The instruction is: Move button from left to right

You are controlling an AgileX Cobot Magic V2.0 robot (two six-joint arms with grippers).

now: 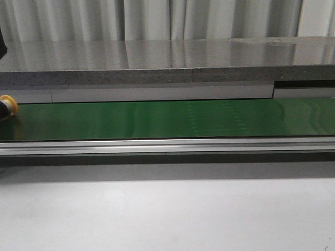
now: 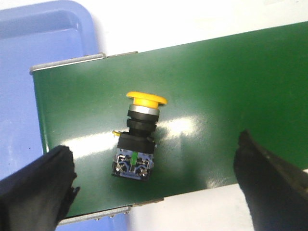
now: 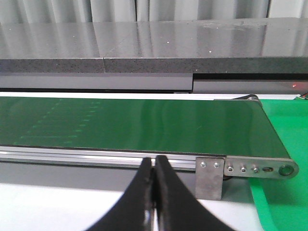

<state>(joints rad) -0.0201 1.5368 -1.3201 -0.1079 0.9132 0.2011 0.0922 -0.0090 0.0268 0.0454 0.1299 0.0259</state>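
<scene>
The button lies on its side on the green conveyor belt near the belt's end, yellow cap pointing away from my left fingers, black body and metal terminals toward them. My left gripper is open wide above it, one finger on each side, not touching it. In the front view only the yellow cap shows at the far left edge of the belt. My right gripper is shut and empty in front of the belt's right end.
A blue tray sits beyond the belt's left end. A green bin or mat lies past the belt's right end. An aluminium rail runs along the belt's front. A grey stone ledge stands behind it.
</scene>
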